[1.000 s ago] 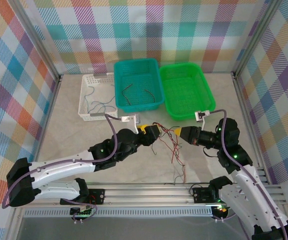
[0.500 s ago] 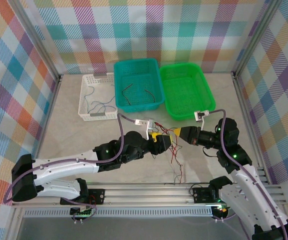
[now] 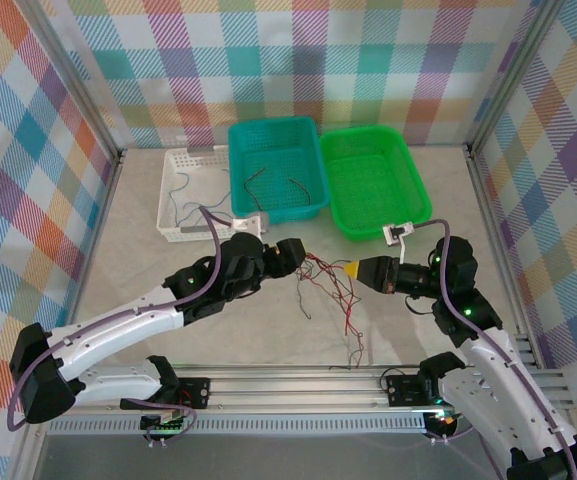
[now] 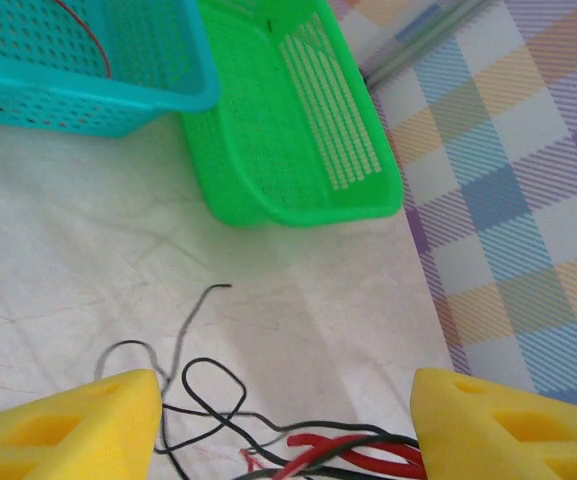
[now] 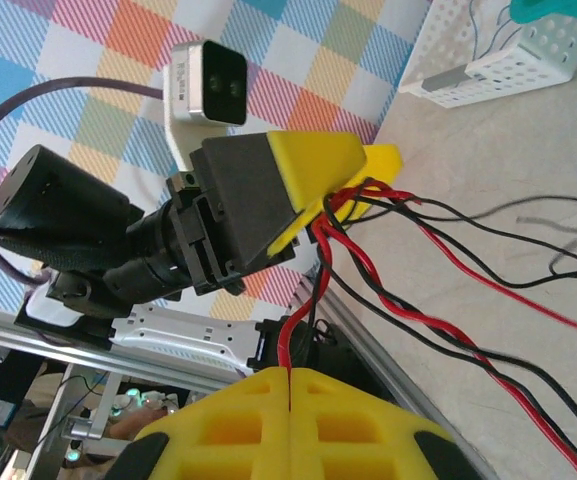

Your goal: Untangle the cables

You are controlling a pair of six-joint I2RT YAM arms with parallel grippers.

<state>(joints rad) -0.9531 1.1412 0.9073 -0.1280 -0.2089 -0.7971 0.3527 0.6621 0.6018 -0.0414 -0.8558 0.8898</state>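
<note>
The cables [image 3: 330, 288] are a loose knot of thin red and black wires in the air between my two grippers. My left gripper [image 3: 302, 260] stands at the knot's left end. In its wrist view it [image 4: 283, 440] is open, with red and black cables [image 4: 348, 455] lying between its wide-apart yellow fingers [image 4: 68, 430]. At the knot's right end, my right gripper [image 3: 349, 268] is shut. Seen from the right wrist, it [image 5: 290, 372] pinches a red cable [image 5: 303, 310] that runs up to the left gripper [image 5: 363, 180].
Three baskets stand at the back: a white one [image 3: 173, 225] with thin blue and grey wires, a teal one [image 3: 273, 125] with two dark wires, and a green one [image 3: 373, 134]. A metal rail [image 3: 298, 378] runs along the near edge.
My left gripper first moved right into the knot, then pulled back left and away from me. The cables spread out a little. The right gripper stayed shut and nearly still.
</note>
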